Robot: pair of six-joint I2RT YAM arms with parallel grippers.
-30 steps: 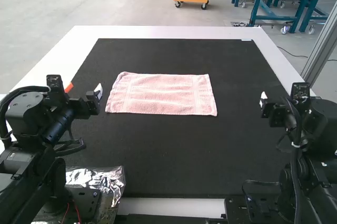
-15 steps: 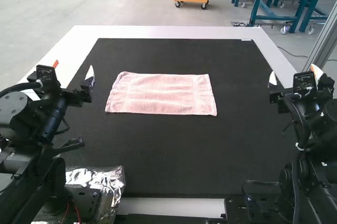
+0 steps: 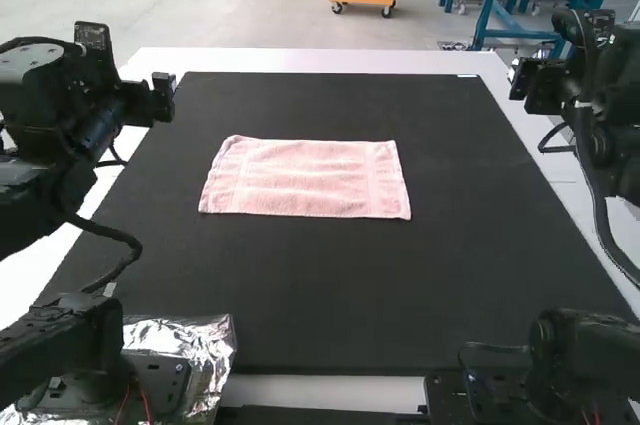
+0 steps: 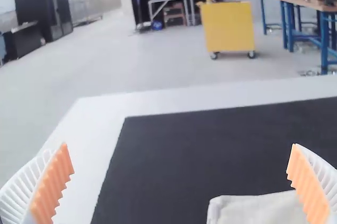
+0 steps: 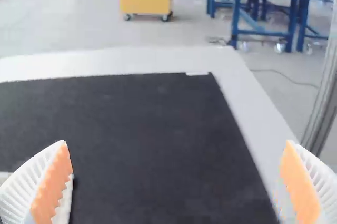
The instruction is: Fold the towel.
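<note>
Up went my left pincer (image 3: pixel 163 93) and my right pincer (image 3: pixel 518 79), so they are higher than they were a moment ago. Both have their fingers spread wide. The pink towel (image 3: pixel 305 177) stayed put, lying flat on the black mat (image 3: pixel 330 285), well apart from both.

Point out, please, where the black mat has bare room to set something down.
The black mat is bare from the pink towel to the near, far and right edges. It is crowded at the near-left corner, by crinkled foil and the left arm's base.
</note>
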